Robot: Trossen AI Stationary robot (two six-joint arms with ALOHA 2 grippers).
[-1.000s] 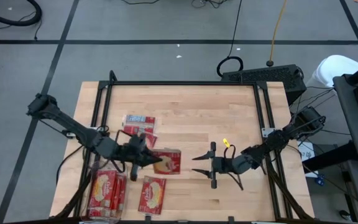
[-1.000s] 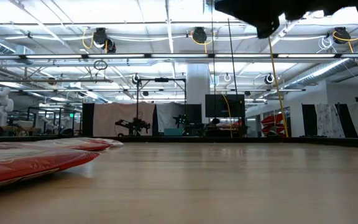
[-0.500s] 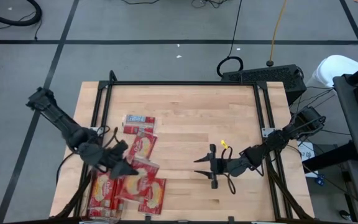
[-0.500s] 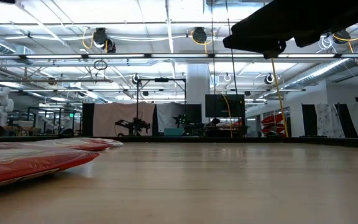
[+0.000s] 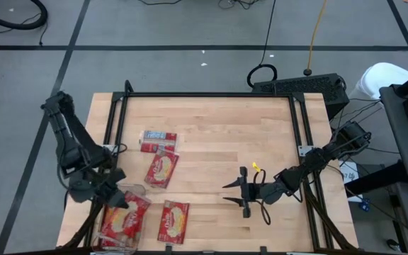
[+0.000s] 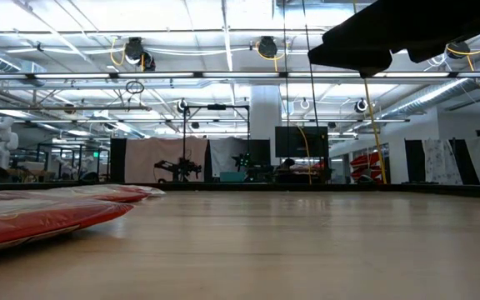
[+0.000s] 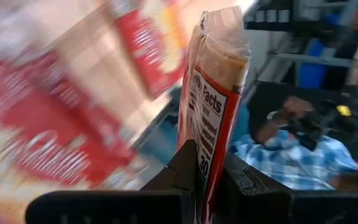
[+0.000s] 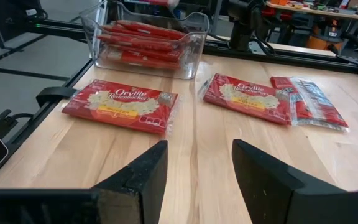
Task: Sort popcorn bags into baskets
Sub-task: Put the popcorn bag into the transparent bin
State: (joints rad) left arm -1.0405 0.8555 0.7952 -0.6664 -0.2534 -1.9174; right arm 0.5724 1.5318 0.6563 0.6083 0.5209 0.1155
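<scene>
On the wooden table (image 5: 211, 127), the clear bin (image 8: 191, 37) holds stacked packets (image 8: 143, 38); left hand (image 7: 207, 177) grips one packet (image 7: 213, 93).

The left gripper (image 5: 122, 202) hangs at the near-left, jaws pinched together. The right gripper (image 5: 238, 193) waits mid-right, jaws spread apart.

Glossy red plastic-film popcorn bags (image 8: 120, 102), clear smooth plastic bin (image 8: 194, 34), pale matt wood table (image 5: 218, 127)

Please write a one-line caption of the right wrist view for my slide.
Open right end effector faces three popcorn bags lying on the table, before a clear bin of bags.
</scene>
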